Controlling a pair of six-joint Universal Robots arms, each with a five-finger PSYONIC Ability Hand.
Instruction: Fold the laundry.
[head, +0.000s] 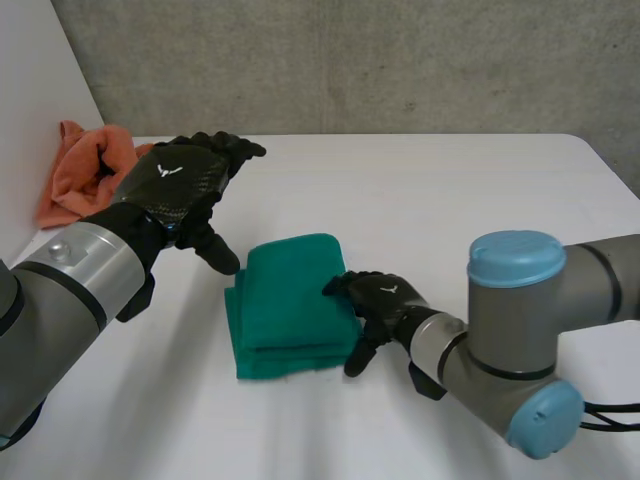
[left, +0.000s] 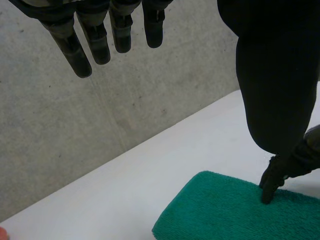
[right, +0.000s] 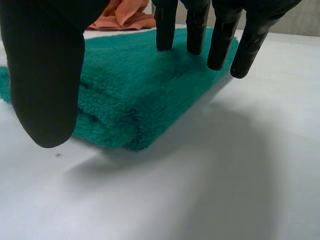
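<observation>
While left hand (head: 182, 185) hovers spread, right hand (head: 386, 298), fingers straight, touching green towel (head: 285, 300)

1. The orange cloth (head: 80, 175), at the upper left of the head view, is partly hidden behind the left hand (head: 180, 185).
2. In the same view the right hand (head: 385, 305) covers the right edge of the towel (head: 285, 300).
3. In the left wrist view the picture's edge cuts off the towel and the right hand.
4. In the right wrist view the right hand hides much of the orange cloth beyond the towel.
</observation>
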